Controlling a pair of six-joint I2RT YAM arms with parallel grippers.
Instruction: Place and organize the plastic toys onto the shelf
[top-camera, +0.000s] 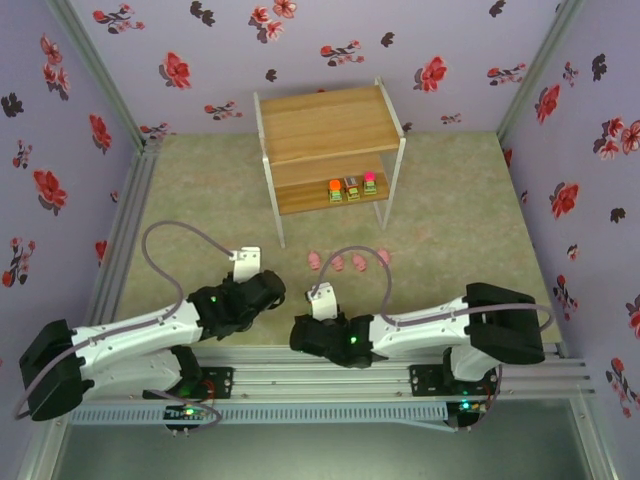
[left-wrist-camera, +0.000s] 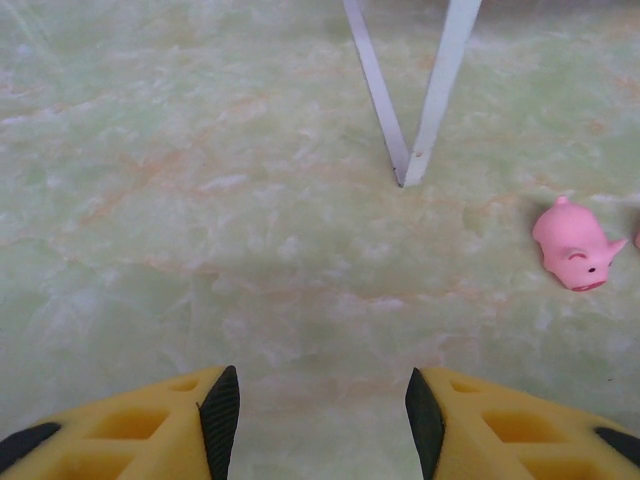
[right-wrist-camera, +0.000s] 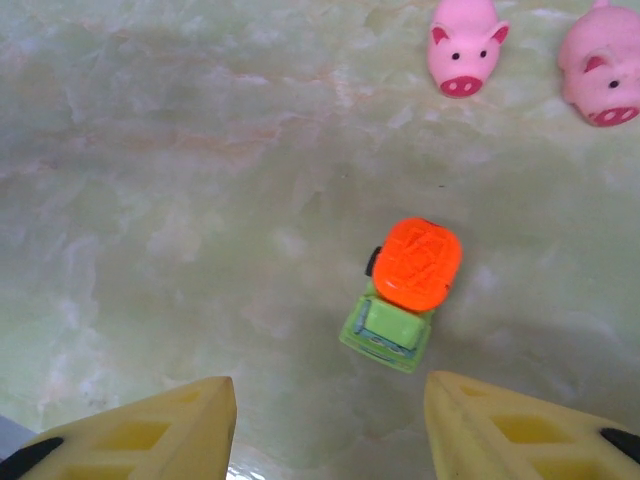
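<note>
Shelf (top-camera: 325, 128) stands at the top centre of the overhead view, on a greenish marbled table (top-camera: 200, 200). Three blocks sit in a row on the right end of its lower board: an orange-topped block (top-camera: 335, 190), a grey-topped block (top-camera: 352, 186) and a magenta-topped block (top-camera: 369, 181). Four pink pigs (top-camera: 337, 263) lie in a line on the table just in front of the shelf. The left gripper (top-camera: 247, 262) is down and to the left of them, and the right gripper (top-camera: 322, 297) is right below them. From up there I cannot tell how the fingers stand, but the wrist cameras show it. At the bottom of the left wrist view, the left gripper (left-wrist-camera: 320, 420) has its yellow fingers (left-wrist-camera: 215, 410) spread wide over bare table. One pig (left-wrist-camera: 575, 245) is at the right edge of that frame, and a white shelf leg (left-wrist-camera: 410, 100) is at top centre. In the right wrist view, the right gripper (right-wrist-camera: 330, 430) is just as wide, with its fingers (right-wrist-camera: 520, 435) in the lower corners. This view adds a loose block (right-wrist-camera: 405, 290) with an orange top and a green base. It is on the table just beyond the gap, a little right of centre. Two pigs (right-wrist-camera: 465, 45) face the camera at the upper right.
</note>
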